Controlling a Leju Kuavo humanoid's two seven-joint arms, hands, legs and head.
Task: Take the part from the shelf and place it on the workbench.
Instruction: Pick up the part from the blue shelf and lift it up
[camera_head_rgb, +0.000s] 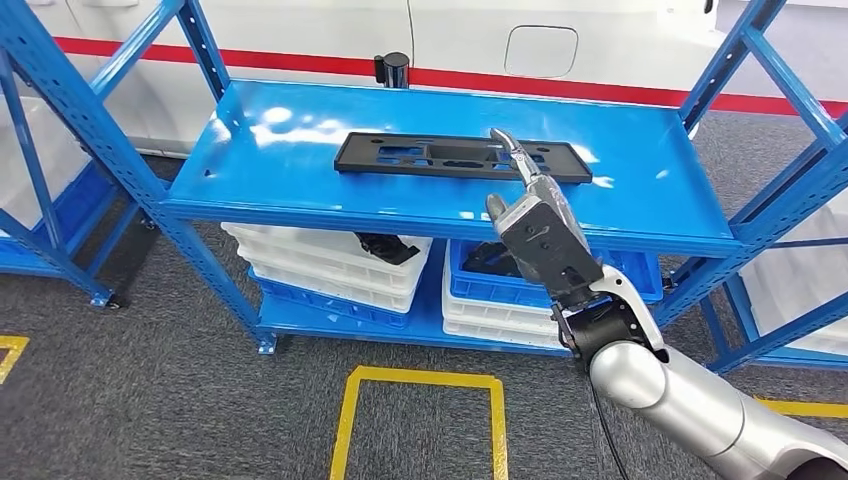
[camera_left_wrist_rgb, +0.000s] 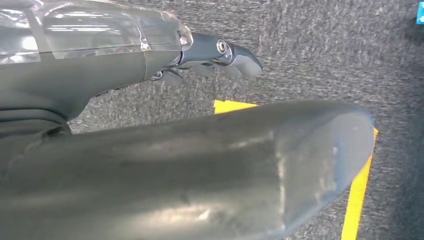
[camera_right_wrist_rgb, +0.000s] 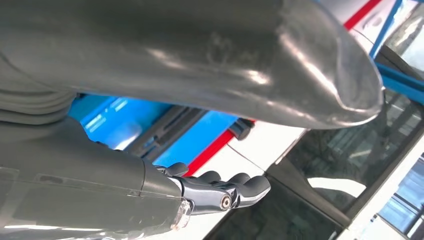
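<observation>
Right hand (camera_head_rgb: 538, 228) reaches at 12 o'clock over the black part (camera_head_rgb: 440, 155), fingers extended, nothing held, not lined up to grasp. Left hand (camera_left_wrist_rgb: 220, 55) hangs over floor, fingers loosely apart.

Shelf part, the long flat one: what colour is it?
Black part, seen best in the head view.

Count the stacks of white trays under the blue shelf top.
2: one white tray stack on the lower shelf at left, another at right beneath a blue bin. The right hand may hide more.
</observation>
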